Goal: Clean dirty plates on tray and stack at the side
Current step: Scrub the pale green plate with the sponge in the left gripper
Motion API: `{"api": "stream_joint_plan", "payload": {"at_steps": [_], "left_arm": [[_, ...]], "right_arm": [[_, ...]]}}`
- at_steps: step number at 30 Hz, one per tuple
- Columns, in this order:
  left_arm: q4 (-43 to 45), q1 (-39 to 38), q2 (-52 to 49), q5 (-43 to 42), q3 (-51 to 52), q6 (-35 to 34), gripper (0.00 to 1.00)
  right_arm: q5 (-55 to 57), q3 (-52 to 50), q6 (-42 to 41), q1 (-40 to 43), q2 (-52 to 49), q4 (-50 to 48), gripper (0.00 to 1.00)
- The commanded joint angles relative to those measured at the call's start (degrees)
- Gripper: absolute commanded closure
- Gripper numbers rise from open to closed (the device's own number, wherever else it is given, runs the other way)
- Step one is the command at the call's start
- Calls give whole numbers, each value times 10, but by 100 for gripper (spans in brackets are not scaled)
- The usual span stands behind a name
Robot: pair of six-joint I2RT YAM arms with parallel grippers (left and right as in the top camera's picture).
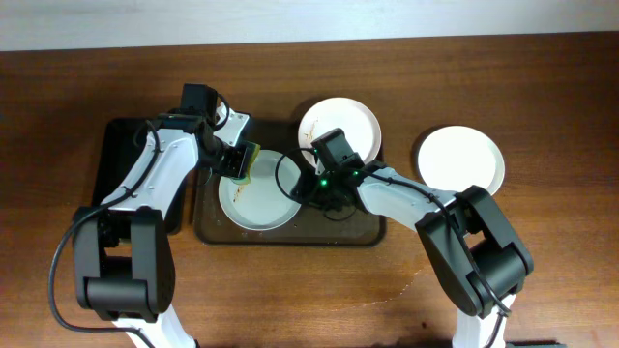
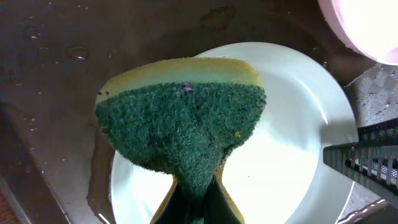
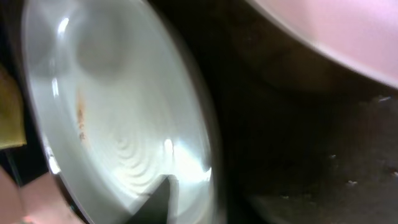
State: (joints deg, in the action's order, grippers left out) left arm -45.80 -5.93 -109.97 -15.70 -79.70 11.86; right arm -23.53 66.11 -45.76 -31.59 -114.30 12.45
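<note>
The left gripper (image 1: 237, 162) pinches a yellow-and-green sponge (image 2: 183, 118) over the round white plate (image 1: 253, 205) at 9 o'clock on the big dark brown tray (image 1: 334, 230); the right gripper (image 1: 308, 186) sits at that plate's 3 o'clock rim, grip too hidden to tell.

Each arm is built from white moulded link shells joined by black cylindrical joint housings. The left arm (image 1: 160, 174) and the right arm (image 1: 397, 198) both have a bulky black joint block at the elbow. A thin black cable (image 1: 62, 246) runs outside the left arm's shells in an open loop. A black box-shaped camera module (image 1: 200, 100) is fitted at the left wrist, above the left hand (image 1: 240, 164). A green indicator light (image 1: 319, 182) glows beside the right hand (image 1: 308, 186), whose black fingers (image 2: 367, 155) carry a moulded grid texture.
</note>
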Motion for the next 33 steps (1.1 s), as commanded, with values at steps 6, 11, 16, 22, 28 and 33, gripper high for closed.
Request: {"api": "stream_joint_plan", "payload": {"at_steps": [6,11,16,22,28,33], "left_arm": [[23,-3,2,10,64,4,99],[45,-11,2,95,131,-71,99],[-54,-12,2,34,143,-127,99],[-8,-12,2,-161,143,-73,99],[163,-11,2,-203,143,-142,99],[257,-11,2,-195,143,-194,99]], "right_arm": [[8,-4,5,-2,-12,6,96],[8,-4,5,-2,-12,6,96],[8,-4,5,-2,-12,6,96],[7,-4,5,-1,-12,6,96],[3,-4,5,-2,-12,6,96],[2,-4,5,-2,-12,6,96]]}}
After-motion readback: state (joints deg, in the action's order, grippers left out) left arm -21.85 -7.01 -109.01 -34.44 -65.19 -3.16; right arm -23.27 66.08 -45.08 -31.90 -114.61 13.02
